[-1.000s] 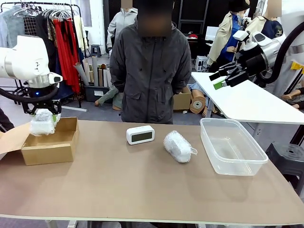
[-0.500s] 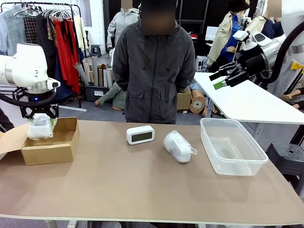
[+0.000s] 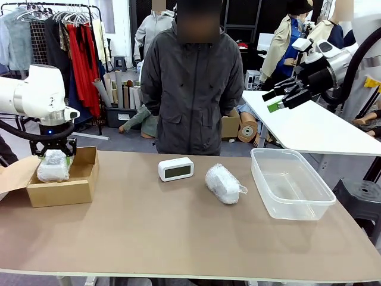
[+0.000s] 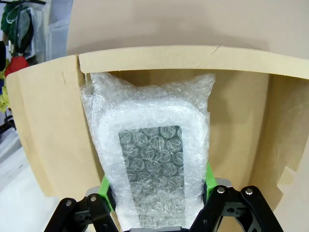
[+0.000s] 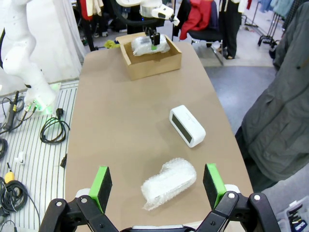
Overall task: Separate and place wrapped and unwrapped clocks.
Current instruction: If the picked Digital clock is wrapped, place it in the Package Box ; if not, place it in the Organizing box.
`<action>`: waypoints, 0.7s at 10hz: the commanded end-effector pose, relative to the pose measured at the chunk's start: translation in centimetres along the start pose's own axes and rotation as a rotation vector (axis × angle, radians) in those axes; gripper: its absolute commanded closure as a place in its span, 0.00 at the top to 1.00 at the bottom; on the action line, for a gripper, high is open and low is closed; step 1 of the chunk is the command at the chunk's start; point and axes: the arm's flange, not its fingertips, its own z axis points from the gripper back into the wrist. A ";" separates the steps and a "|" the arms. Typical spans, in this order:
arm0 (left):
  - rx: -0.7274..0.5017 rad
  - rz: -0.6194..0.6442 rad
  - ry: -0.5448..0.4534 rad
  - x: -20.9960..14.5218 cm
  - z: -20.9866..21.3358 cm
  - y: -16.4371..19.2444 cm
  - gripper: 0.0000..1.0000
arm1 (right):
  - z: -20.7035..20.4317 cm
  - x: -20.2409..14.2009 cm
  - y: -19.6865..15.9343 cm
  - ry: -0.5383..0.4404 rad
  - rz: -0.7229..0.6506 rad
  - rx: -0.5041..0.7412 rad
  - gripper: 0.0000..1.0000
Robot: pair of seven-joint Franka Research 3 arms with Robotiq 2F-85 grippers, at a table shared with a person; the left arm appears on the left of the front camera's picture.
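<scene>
Left fingers [image 4: 105, 188] clenched on a wrapped clock [image 4: 152, 159], low inside the cardboard box [image 3: 59, 192]; right fingers [image 5: 101, 186] spread, empty, raised off the surface [image 3: 178, 238]; bare clock [image 3: 176, 169] and second wrapped clock [image 3: 222, 183] lie mid-surface; plastic tub [image 3: 292, 185] near the latter.

- A robot lab or workshop, set in a room with garment stock.
- A clothes rack [image 3: 65, 36] of hanging garments stands far behind the left claw [image 3: 55, 156].
- Cardboard rolls [image 3: 116, 89] stand on the floor beyond that claw, to its right.
- A white worktable [image 3: 309, 128] sits beyond and below the right claw [image 3: 269, 101].
- Loose cables [image 5: 53, 129] lie on the slatted floor [image 5: 29, 193], left of that claw in its wrist view.
</scene>
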 end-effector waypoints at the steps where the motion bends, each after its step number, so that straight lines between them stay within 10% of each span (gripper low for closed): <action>1: 0.034 0.002 -0.019 -0.3 -0.7 -0.2 0.00 | 0.1 0.1 0.0 -0.002 0.002 0.002 1.00; 7: 0.061 -0.023 0.005 -0.6 -2.6 -1.0 0.00 | 0.1 0.1 0.0 -0.002 0.002 0.002 1.00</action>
